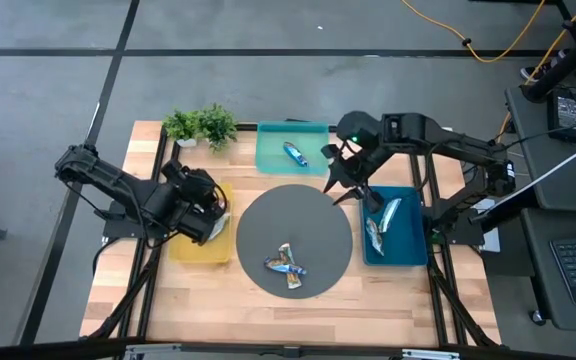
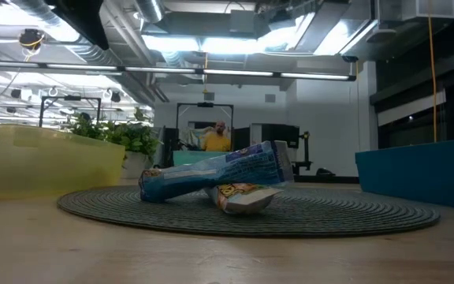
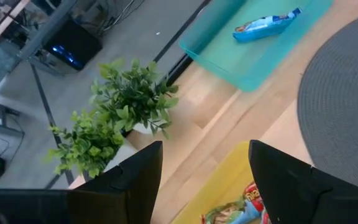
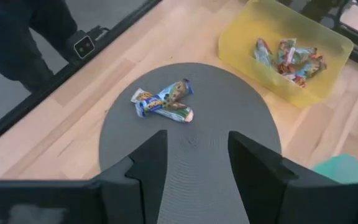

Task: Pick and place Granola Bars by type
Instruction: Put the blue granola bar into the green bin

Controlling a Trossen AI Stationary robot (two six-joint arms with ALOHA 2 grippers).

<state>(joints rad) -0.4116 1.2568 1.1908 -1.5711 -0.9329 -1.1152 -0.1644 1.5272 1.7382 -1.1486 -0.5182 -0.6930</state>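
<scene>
On the grey mat (image 1: 258, 225), two Granola Bars (image 1: 287, 268) lie crossed.

The high view is looking straight down on the whole table (image 1: 268, 300). The low view is sitting at tabletop level, facing across the grey mat (image 2: 251, 211). Both wrist views are looking down close, sharing that mat.

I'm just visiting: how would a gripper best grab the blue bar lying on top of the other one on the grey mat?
Probably from straight above, pinching the blue bar across its narrow width near the middle. It lies crosswise on the bar beneath, so it sits raised, with its long edges free. The right gripper, open, hovers closest.
</scene>
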